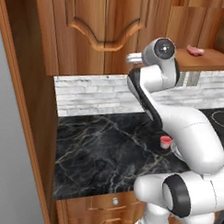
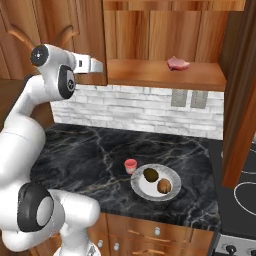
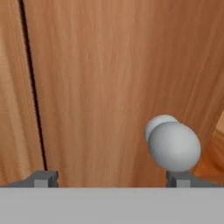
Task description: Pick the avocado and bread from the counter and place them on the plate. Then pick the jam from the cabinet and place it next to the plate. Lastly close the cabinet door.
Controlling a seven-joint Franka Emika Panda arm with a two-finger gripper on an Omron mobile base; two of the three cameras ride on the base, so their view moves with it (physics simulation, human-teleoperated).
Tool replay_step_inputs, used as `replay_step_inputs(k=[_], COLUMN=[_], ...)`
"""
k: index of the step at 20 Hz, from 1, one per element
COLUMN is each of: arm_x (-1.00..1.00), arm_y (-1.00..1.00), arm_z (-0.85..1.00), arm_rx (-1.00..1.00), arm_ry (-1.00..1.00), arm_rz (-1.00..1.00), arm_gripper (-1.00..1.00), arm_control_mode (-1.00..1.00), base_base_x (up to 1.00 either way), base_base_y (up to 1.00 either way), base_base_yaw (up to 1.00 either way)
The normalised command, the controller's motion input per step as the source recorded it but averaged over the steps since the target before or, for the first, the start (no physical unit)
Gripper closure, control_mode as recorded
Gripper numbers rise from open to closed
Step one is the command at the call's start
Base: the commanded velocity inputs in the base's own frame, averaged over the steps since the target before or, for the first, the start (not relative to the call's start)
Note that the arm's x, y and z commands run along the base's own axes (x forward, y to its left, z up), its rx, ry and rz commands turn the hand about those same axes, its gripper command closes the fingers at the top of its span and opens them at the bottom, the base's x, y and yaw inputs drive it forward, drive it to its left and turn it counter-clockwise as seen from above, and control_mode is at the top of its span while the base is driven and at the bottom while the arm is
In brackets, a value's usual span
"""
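Gripper (image 3: pixel 112 178) faces the cabinet door (image 3: pixel 109 78), jaws wide apart and empty; round white knob (image 3: pixel 174 145) sits just above the right-hand fingertip. Avocado (image 2: pixel 150 174) and bread (image 2: pixel 164 186) lie on the plate (image 2: pixel 172 175), jam (image 2: pixel 130 166) just beside it.

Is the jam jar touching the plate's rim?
Touching. The right base view shows no strip of counter between the jam jar and the plate.

avocado (image 2: pixel 150 174): dark olive – on my plate (image 2: pixel 172 192)
bread (image 2: pixel 164 186): orange-brown, beside it
jam (image 2: pixel 130 166): pink jar – against plate's left rim, on the counter (image 2: pixel 90 150)
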Motion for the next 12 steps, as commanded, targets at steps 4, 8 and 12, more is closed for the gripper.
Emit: replay_step_inputs(k=[4,8,12], arm_x=[-0.16,-0.88,-0.97], arm_y=[-0.02,-0.18,-0.28], arm_z=[-0.08,-0.07,-0.01], arm_rx=[-0.44,-0.31,-0.18], arm_ry=[0.0,-0.05,-0.1], arm_rz=[-0.07,-0.03,-0.01], arm_gripper=[-1.0,-1.0,-1.0], arm_control_mode=[-1.0,-1.0,-1.0], base_base_x=[0.0,0.0,0.0], base_base_y=[0.0,0.0,0.0], base_base_yaw=[0.0,0.0,0.0])
